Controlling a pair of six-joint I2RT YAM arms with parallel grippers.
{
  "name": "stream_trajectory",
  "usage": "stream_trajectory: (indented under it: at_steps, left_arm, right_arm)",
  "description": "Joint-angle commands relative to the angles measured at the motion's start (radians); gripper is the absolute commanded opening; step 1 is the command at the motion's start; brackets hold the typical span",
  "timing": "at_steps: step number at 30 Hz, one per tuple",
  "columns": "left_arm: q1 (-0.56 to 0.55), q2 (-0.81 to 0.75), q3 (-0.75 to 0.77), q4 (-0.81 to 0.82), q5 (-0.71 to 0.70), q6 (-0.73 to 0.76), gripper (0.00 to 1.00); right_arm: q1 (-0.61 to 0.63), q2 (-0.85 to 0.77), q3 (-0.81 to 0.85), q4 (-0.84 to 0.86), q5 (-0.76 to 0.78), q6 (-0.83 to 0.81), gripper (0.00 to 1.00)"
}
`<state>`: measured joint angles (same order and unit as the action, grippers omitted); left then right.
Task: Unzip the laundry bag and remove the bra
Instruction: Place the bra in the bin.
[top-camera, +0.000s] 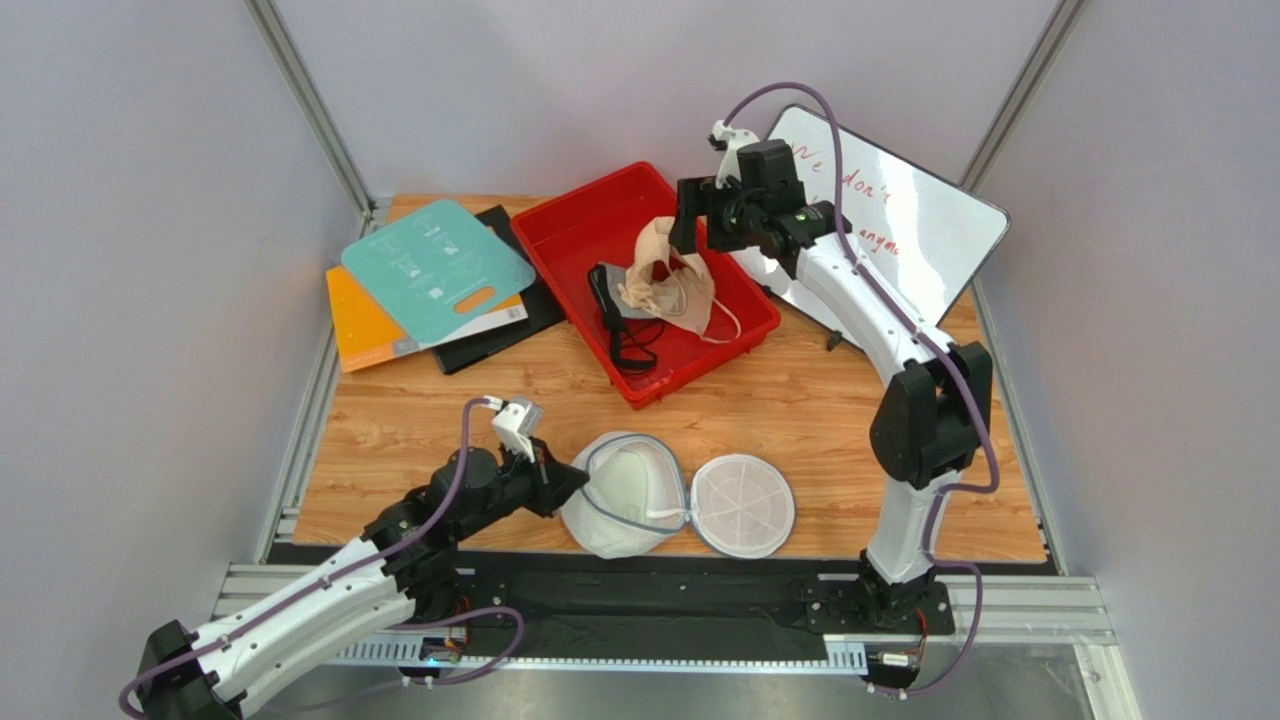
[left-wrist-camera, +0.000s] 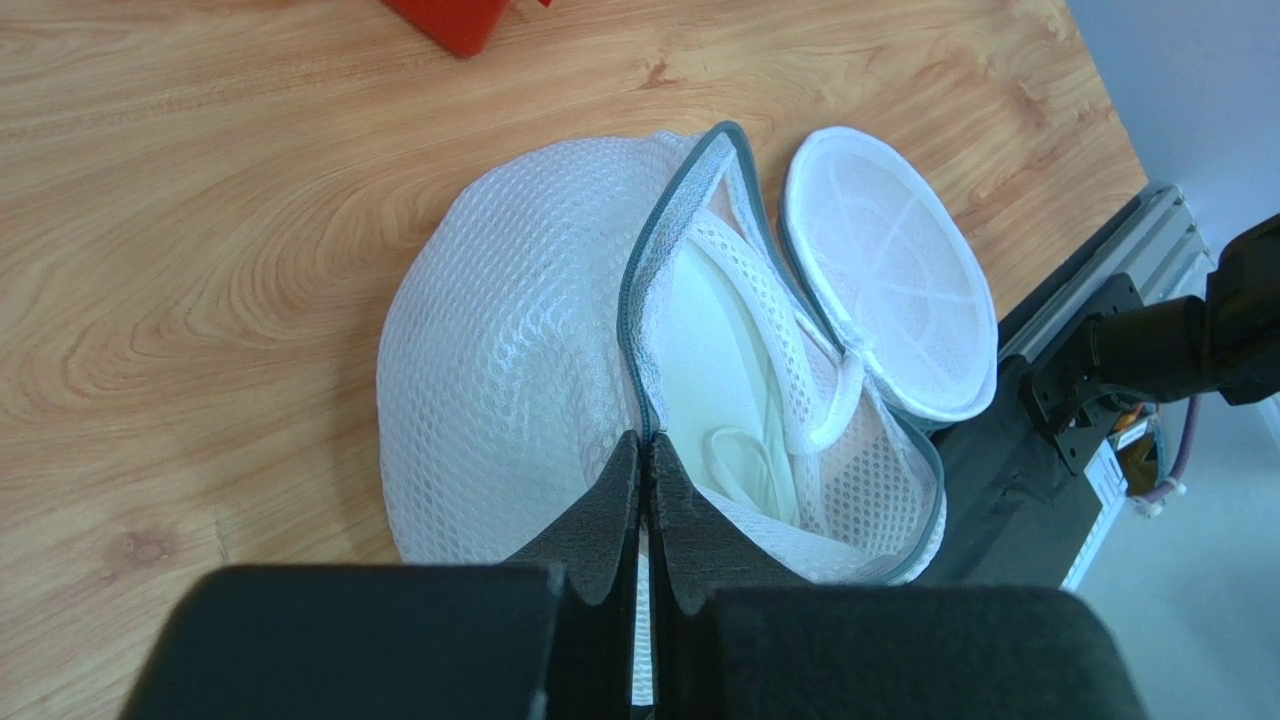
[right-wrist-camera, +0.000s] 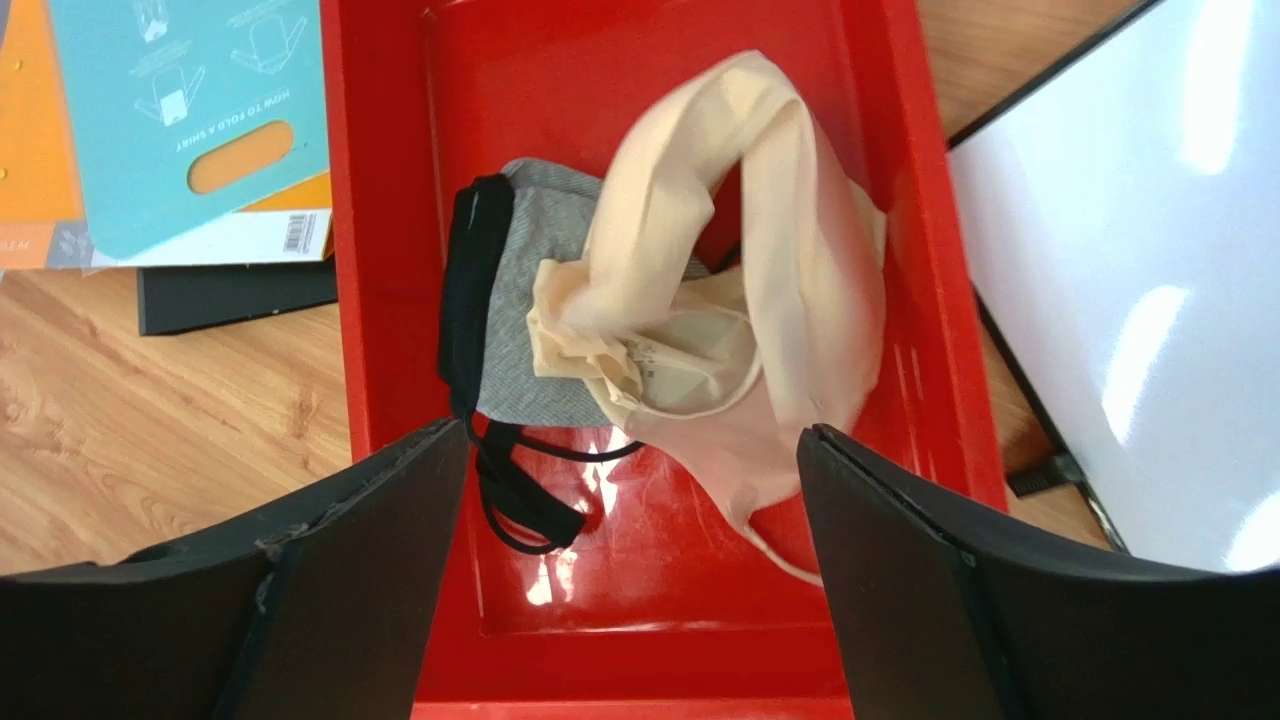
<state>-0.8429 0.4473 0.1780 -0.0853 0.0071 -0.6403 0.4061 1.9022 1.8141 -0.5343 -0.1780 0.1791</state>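
The laundry bag (top-camera: 624, 495) lies unzipped at the table's front, its round mesh lid (top-camera: 741, 506) flipped open to the right. In the left wrist view the bag (left-wrist-camera: 511, 345) shows its grey zipper band and white padding inside. My left gripper (top-camera: 564, 477) is shut on the bag's rim at its left edge (left-wrist-camera: 649, 450). The beige bra (top-camera: 669, 278) lies crumpled in the red tray (top-camera: 579, 225), partly over a grey bra with black straps (right-wrist-camera: 526, 300). My right gripper (right-wrist-camera: 631, 443) is open and empty, hovering above the beige bra (right-wrist-camera: 751, 270) and the tray (right-wrist-camera: 376, 150).
Teal (top-camera: 436, 270), orange (top-camera: 361, 323) and black boards are stacked at the back left. A whiteboard (top-camera: 917, 225) leans at the back right. A metal rail (top-camera: 676, 593) runs along the table's near edge.
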Motion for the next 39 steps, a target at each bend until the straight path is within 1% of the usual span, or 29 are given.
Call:
stream_trajectory:
  at_steps: [1,4,5,6,8,9,10,11,12,13,15,16,17,19,20,21,23,25,28,34,39]
  left_arm:
    - [0.002,0.019,0.046,0.025,0.002,0.014,0.0]
    - [0.002,0.018,0.046,0.025,-0.001,0.013,0.0]
    - [0.002,0.016,0.048,0.022,-0.002,0.013,0.0]
    - [0.002,0.014,0.048,0.019,-0.004,0.013,0.0]
    - [0.002,0.011,0.048,0.015,-0.004,0.013,0.0]
    - [0.002,0.01,0.049,0.006,-0.006,0.013,0.0]
    - [0.002,0.007,0.051,-0.001,-0.006,0.013,0.0]
    - [0.002,0.004,0.051,-0.005,-0.004,0.014,0.0]
    - [0.004,0.001,0.052,-0.02,-0.006,0.014,0.0]
    - [0.002,-0.008,0.052,-0.03,-0.004,0.014,0.0]
    - [0.004,-0.021,0.049,-0.051,-0.006,0.014,0.0]
    - [0.002,-0.035,0.048,-0.057,-0.03,0.014,0.0]
    - [0.002,-0.041,0.046,-0.068,-0.033,0.014,0.0]
    - [0.002,-0.061,0.038,-0.082,-0.041,0.011,0.0]
    - [0.002,-0.065,0.035,-0.096,-0.048,0.01,0.0]
    - [0.002,-0.068,0.034,-0.102,-0.05,0.008,0.0]
    - [0.002,-0.075,0.032,-0.113,-0.048,0.008,0.0]
    - [0.002,-0.078,0.032,-0.114,-0.045,0.005,0.0]
    - [0.002,-0.075,0.032,-0.117,-0.041,0.004,0.0]
    - [0.002,-0.073,0.029,-0.111,-0.041,0.002,0.0]
    - [0.002,-0.075,0.026,-0.11,-0.039,0.001,0.0]
  right_arm:
    - [0.016,-0.208,-0.024,-0.015,0.14,-0.018,0.88]
    - [0.022,-0.287,-0.09,-0.03,0.146,-0.001,0.87]
    - [0.025,-0.337,-0.113,-0.03,0.143,0.009,0.87]
    - [0.04,-0.365,-0.174,-0.024,0.124,0.019,0.87]
    - [0.063,-0.441,-0.244,-0.003,0.098,0.029,0.86]
    - [0.092,-0.465,-0.281,0.01,0.071,0.057,0.86]
    - [0.108,-0.486,-0.37,0.042,0.063,0.078,0.85]
    - [0.143,-0.514,-0.416,0.065,0.052,0.103,0.84]
    - [0.163,-0.555,-0.464,0.094,0.014,0.132,0.84]
    - [0.181,-0.578,-0.571,0.161,-0.015,0.175,0.84]
    - [0.244,-0.623,-0.656,0.213,-0.072,0.221,0.84]
    - [0.27,-0.634,-0.717,0.249,-0.08,0.25,0.84]
    - [0.327,-0.64,-0.746,0.261,-0.078,0.255,0.84]
    - [0.388,-0.657,-0.783,0.273,-0.045,0.269,0.83]
    - [0.443,-0.658,-0.811,0.272,-0.007,0.272,0.83]
    - [0.462,-0.657,-0.818,0.269,0.009,0.283,0.82]
    - [0.494,-0.638,-0.844,0.273,0.012,0.321,0.78]
    - [0.505,-0.612,-0.858,0.301,-0.017,0.332,0.72]
    - [0.531,-0.582,-0.868,0.324,-0.061,0.332,0.68]
    - [0.577,-0.49,-0.868,0.327,-0.094,0.335,0.65]
    - [0.588,-0.46,-0.886,0.35,-0.104,0.339,0.65]
